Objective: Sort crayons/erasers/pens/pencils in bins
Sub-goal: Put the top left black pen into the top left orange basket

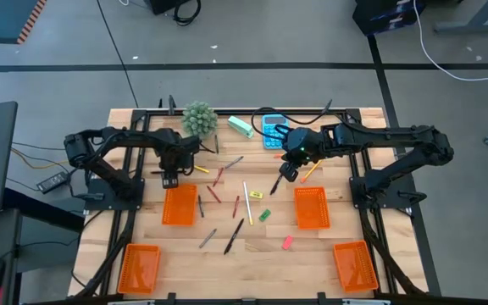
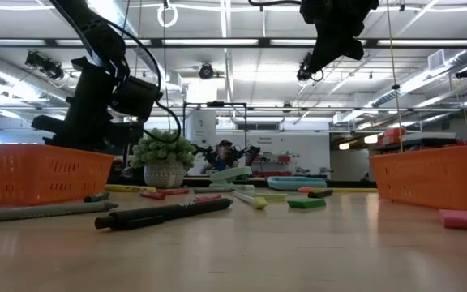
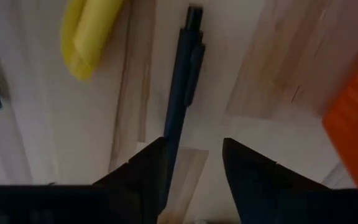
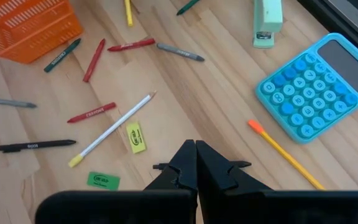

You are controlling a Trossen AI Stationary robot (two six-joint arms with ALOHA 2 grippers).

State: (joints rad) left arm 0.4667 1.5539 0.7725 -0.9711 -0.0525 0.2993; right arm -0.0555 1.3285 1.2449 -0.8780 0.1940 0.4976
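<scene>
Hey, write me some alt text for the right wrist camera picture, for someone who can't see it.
The right gripper, shut and empty, hangs above a wooden table strewn with red crayons, a black pen, a pale pencil and yellow and green erasers. A blue calculator, a mint-green block and an orange bin lie farther off.

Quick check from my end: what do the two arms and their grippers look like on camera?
Both arms are dark, near-black jointed links with black cables running along them. The left arm and right arm look alike, each rising from a black base at its side of the table. The left gripper has two dark, blunt, wedge-shaped fingers; the right gripper has matching dark fingers tapering to points. No markings are visible.
</scene>
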